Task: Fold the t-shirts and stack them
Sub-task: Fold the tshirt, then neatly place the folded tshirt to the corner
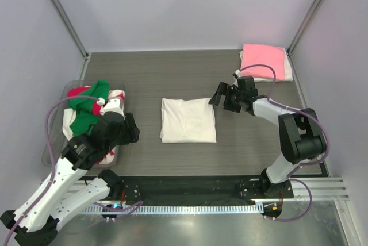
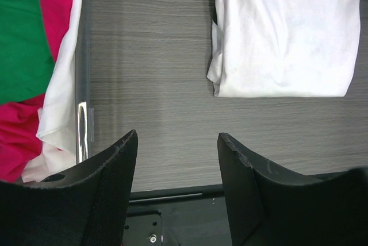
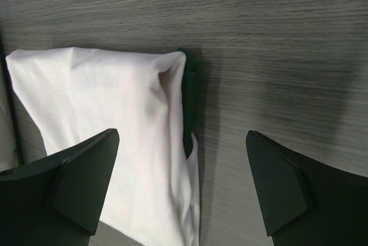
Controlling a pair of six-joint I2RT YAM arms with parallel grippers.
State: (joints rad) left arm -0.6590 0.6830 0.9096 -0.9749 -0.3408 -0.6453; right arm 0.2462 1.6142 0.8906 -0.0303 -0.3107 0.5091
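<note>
A cream-white t-shirt [image 1: 188,120] lies folded flat at the middle of the table, and a dark green strip [image 3: 190,96] shows along its edge. My right gripper [image 1: 223,97] hovers open just beyond the shirt's far right corner. In the right wrist view that gripper [image 3: 183,137] has wide jaws with nothing between them, above the shirt's edge [image 3: 103,114]. My left gripper [image 1: 133,131] stands open and empty between the tub and the folded shirt [image 2: 287,33]. A folded pink t-shirt [image 1: 263,61] rests on a white one at the back right.
A clear plastic tub [image 1: 69,85] at the left holds crumpled green [image 2: 23,39], red [image 2: 54,4] and white t-shirts. Its edge [image 2: 83,114] runs just left of my left fingers. Grey walls close in the table on three sides.
</note>
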